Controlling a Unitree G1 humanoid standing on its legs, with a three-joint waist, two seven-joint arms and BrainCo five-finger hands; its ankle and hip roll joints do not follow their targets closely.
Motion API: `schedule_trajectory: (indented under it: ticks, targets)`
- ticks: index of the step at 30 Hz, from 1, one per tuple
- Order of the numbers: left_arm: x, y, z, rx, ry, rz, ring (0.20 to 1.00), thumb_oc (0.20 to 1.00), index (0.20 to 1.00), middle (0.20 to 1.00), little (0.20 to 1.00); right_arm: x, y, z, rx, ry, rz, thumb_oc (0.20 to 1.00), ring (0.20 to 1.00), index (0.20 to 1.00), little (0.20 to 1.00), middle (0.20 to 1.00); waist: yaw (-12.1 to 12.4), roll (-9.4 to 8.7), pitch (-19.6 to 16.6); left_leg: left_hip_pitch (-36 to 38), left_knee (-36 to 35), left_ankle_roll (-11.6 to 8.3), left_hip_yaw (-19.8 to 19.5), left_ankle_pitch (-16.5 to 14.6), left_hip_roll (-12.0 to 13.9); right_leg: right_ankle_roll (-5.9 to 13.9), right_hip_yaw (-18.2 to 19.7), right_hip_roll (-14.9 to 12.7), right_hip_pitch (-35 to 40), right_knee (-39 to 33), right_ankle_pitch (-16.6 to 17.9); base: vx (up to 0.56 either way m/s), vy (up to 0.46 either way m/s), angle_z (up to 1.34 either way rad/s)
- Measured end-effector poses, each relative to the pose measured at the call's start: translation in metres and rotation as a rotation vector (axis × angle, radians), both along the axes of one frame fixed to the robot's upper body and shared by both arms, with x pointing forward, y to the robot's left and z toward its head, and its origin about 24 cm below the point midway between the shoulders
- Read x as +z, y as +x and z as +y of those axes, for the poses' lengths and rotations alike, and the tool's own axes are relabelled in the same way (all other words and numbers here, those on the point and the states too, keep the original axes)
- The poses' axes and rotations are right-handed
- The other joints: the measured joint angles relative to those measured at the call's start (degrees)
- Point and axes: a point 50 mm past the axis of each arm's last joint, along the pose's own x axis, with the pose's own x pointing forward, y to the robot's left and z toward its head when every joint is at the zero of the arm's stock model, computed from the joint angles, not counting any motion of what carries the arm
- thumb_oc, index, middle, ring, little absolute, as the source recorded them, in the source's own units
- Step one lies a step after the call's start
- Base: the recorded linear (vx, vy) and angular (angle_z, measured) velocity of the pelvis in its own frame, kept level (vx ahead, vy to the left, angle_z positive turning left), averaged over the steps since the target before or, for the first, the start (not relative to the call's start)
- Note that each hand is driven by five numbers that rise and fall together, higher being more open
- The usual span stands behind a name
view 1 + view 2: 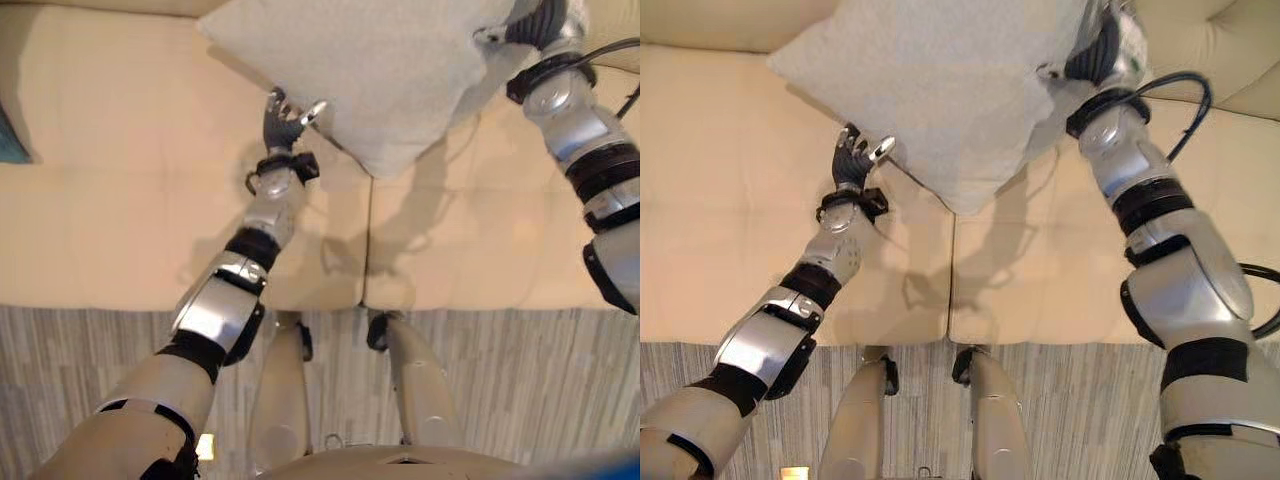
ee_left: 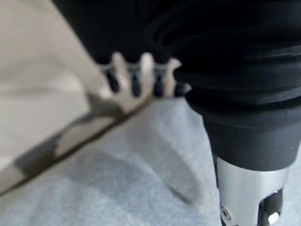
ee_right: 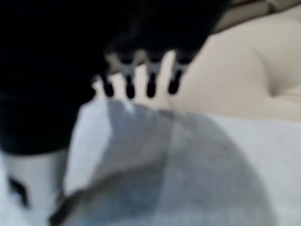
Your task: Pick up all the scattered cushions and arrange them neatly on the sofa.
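The left arm reaches up from the lower left, and its left hand [image 1: 287,125] stands at the lower left edge of a pale grey cushion [image 1: 390,70]. Its fingers [image 1: 277,107] are spread and relaxed, grasping nothing; they sit just beside the cushion's edge, touching it at most lightly. In the left wrist view the straight fingers [image 2: 136,77] point toward the seam where the grey fabric meets the cream sofa [image 1: 120,200].

Across the cushion, the right hand [image 1: 1102,50] is at the upper right corner, and its fingers are spread, not clamping the fabric, though the corner hides them in the head views; the right wrist view shows the dark tips [image 3: 151,84] standing apart above the cloth.

Hanging diamond-wise, the cushion has one corner pointing down over the gap between the two seat pads, its bulk raised toward the sofa's back. It lies up and to the right of the left fingers, so the left hand is placed to steady the lower edge while the right stands open at the top, judging by the pose.
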Motion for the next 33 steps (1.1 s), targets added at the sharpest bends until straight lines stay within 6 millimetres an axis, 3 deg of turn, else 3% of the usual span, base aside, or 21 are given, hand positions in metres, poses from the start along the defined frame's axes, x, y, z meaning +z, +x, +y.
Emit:
schedule_trajectory:
  ticks: [2,3,4,5,7,9,11,13,14,15,21,25,33]
  targets:
    - [-0.005,0.001,-0.001,0.002,-0.034,0.022,1.000,1.000,1.000,1.000,1.000,0.000,0.002,0.004,-0.004,-0.050,0.018,1.000,1.000,1.000,1.000,1.000,0.01,0.19,0.08,0.02,0.12,0.50,-0.27,0.40,0.85,0.63,0.11,-1.27,-6.28,10.80,-1.91,0.02,-0.050,-0.12]
    - [-0.006,0.001,-0.002,-0.001,-0.036,0.026,1.000,1.000,1.000,1.000,1.000,0.001,0.002,0.004,-0.006,-0.062,0.026,1.000,1.000,1.000,1.000,1.000,-0.50,0.04,-0.02,0.00,0.22,0.39,-0.36,0.47,0.49,0.90,0.12,-1.28,-5.21,8.98,-1.96,0.03,-0.055,0.14]
    - [-0.004,0.001,-0.005,-0.012,-0.060,0.024,1.000,1.000,1.000,1.000,1.000,0.005,0.001,0.004,-0.002,-0.060,0.025,1.000,1.000,1.000,1.000,1.000,-0.75,-0.72,-0.34,-0.29,0.25,0.35,-0.12,0.45,-0.24,0.43,0.08,-0.61,-1.24,2.23,-1.63,0.02,-0.032,0.18]
    - [0.000,0.001,-0.007,-0.016,-0.081,0.013,1.000,1.000,1.000,1.000,1.000,0.010,0.001,0.008,0.011,-0.063,0.015,1.000,1.000,1.000,1.000,1.000,-0.63,-0.77,-0.36,-0.94,0.46,0.32,0.00,0.48,-0.30,-0.33,0.10,-0.30,-0.97,0.63,-1.11,0.03,-0.075,0.08]
    - [0.005,0.002,-0.006,-0.015,-0.091,0.001,1.000,1.000,1.000,1.000,1.000,0.011,0.001,0.012,0.030,-0.066,0.022,1.000,1.000,1.000,1.000,1.000,-0.66,-0.82,-0.33,-1.81,0.77,-0.07,0.02,0.78,0.13,-1.04,0.05,-0.13,-2.08,1.21,-0.61,0.03,-0.051,-0.10]
    - [0.008,0.002,-0.010,-0.025,-0.134,0.000,1.000,1.000,1.000,1.000,1.000,0.010,0.002,0.016,0.042,-0.071,0.037,1.000,1.000,1.000,1.000,1.000,-0.43,-0.76,-0.30,-1.78,0.96,-0.03,-0.08,0.81,0.88,-0.70,0.15,-1.05,-6.34,8.67,-1.19,0.03,-0.030,-0.08]
    - [0.010,0.002,-0.016,-0.039,-0.167,-0.010,1.000,1.000,1.000,1.000,1.000,0.013,0.002,0.017,0.057,-0.036,0.037,1.000,1.000,1.000,1.000,1.000,-0.32,-1.44,-0.75,-2.46,0.75,-0.12,0.12,0.86,0.35,-0.19,0.15,-0.26,-3.79,3.03,-1.85,0.02,-0.007,0.05]
    - [0.014,0.002,-0.014,-0.034,-0.189,-0.028,1.000,1.000,1.000,1.000,1.000,0.010,0.003,0.032,0.123,0.027,0.035,0.602,0.602,0.602,0.602,0.602,-0.38,-1.43,-0.74,-3.15,0.56,-0.50,0.17,1.13,0.51,-1.23,0.14,0.01,-4.38,2.52,-1.15,0.02,-0.001,-0.07]
    - [0.014,0.002,-0.015,-0.038,-0.205,-0.028,0.686,0.686,0.686,0.686,0.686,0.004,0.004,0.038,0.151,0.055,0.041,0.228,0.228,0.228,0.228,0.228,-0.59,-1.43,-0.74,-3.14,0.57,-0.51,0.15,1.13,0.52,-1.25,0.14,0.02,-4.36,2.54,-1.13,0.00,0.000,0.00]
    - [0.015,0.002,-0.016,-0.040,-0.215,-0.031,0.200,0.200,0.200,0.200,0.200,0.003,0.004,0.038,0.160,0.083,0.038,0.200,0.200,0.200,0.200,0.200,-0.72,-1.43,-0.75,-3.14,0.62,-0.56,0.14,1.17,0.50,-1.29,0.15,-0.01,-4.35,2.59,-1.10,0.00,0.000,0.00]
    - [0.011,0.000,-0.013,-0.033,-0.272,-0.030,0.200,0.200,0.200,0.200,0.200,-0.004,0.003,0.042,0.209,0.168,0.023,0.200,0.200,0.200,0.200,0.200,-0.44,-1.41,-0.75,-3.08,0.59,-0.65,0.17,1.23,0.19,-1.30,0.36,-0.23,-4.32,2.46,-1.10,0.00,0.034,0.00]
    - [-0.002,-0.002,-0.008,0.005,-0.288,0.004,0.200,0.200,0.200,0.200,0.200,-0.020,0.005,0.054,0.264,0.249,0.028,0.200,0.200,0.200,0.200,0.200,-0.03,-1.41,-0.75,-1.90,0.51,-0.65,1.65,1.23,-0.71,-2.11,2.81,-0.90,-4.16,2.28,-0.48,-0.02,0.064,-0.11]
    - [-0.013,-0.010,-0.004,0.026,-0.329,0.009,0.200,0.200,0.200,0.200,0.200,-0.045,0.000,0.055,0.315,0.408,0.016,0.200,0.200,0.200,0.200,0.200,0.17,-1.28,-0.67,-0.31,0.69,-0.65,2.69,1.23,-1.29,-2.57,4.43,-1.43,-3.71,2.91,-0.07,-0.06,0.110,-0.07]
